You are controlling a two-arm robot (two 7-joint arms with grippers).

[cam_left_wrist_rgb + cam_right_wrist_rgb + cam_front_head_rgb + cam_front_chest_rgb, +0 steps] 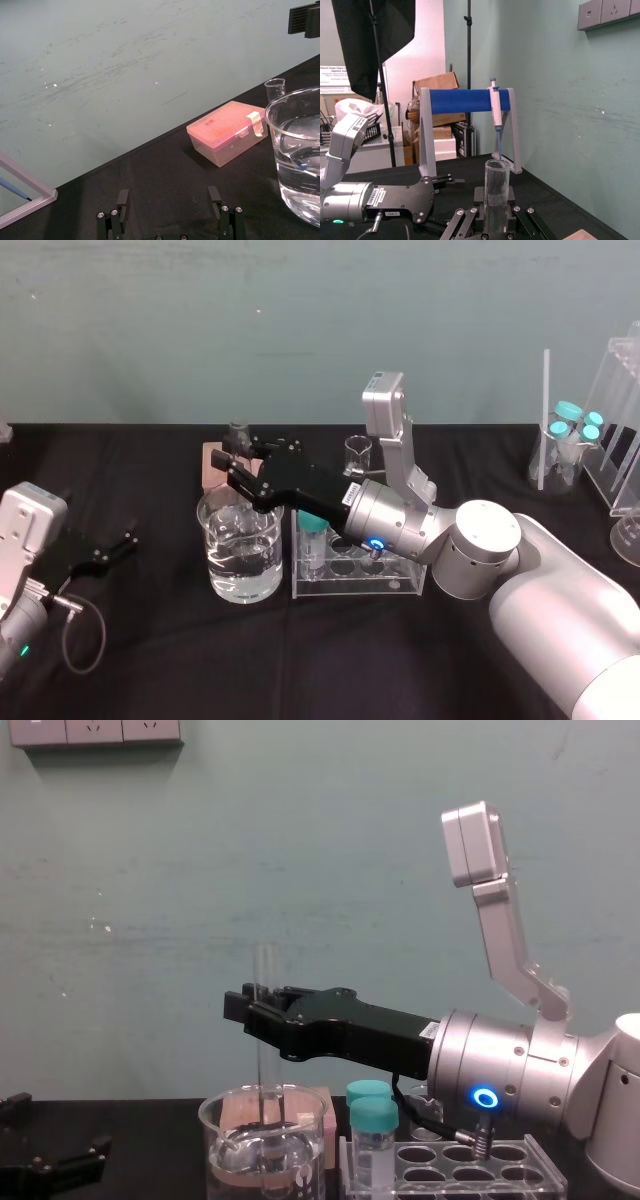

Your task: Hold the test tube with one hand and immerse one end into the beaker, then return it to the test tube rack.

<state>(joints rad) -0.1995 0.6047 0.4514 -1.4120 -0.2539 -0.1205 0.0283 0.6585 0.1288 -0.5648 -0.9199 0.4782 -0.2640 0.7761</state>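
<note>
Water [245,575] is seen in the lower part of the beaker [214,540], which stands on the black surface [150,460] just beside the left end of the test tube rack [400,590]. The test tube [263,970] is held upright over the beaker by the right gripper [250,1008], whose arm is stretched across above the rack from the right. The gripper is clamped on the tube towards its upper end, with the fingers closed against the glass on either side, as is shown from close by in the right wrist view [496,227]. The open upper end of the tube is raised above the gripper, while the lower end is lowered past the beaker's rim and lies inside the glass wall; whether it is dipped into the water cannot be told. A teal-capped vial [374,1120] is seated in the rack at the end nearest the beaker. A pink box [227,130] is placed behind the beaker and a small beaker [275,90] behind the rack, near the wall. The left gripper [118,545] is parked low at the left of the surface, well apart from the beaker, with its fingers [123,197] spread apart and nothing held between them.
</note>
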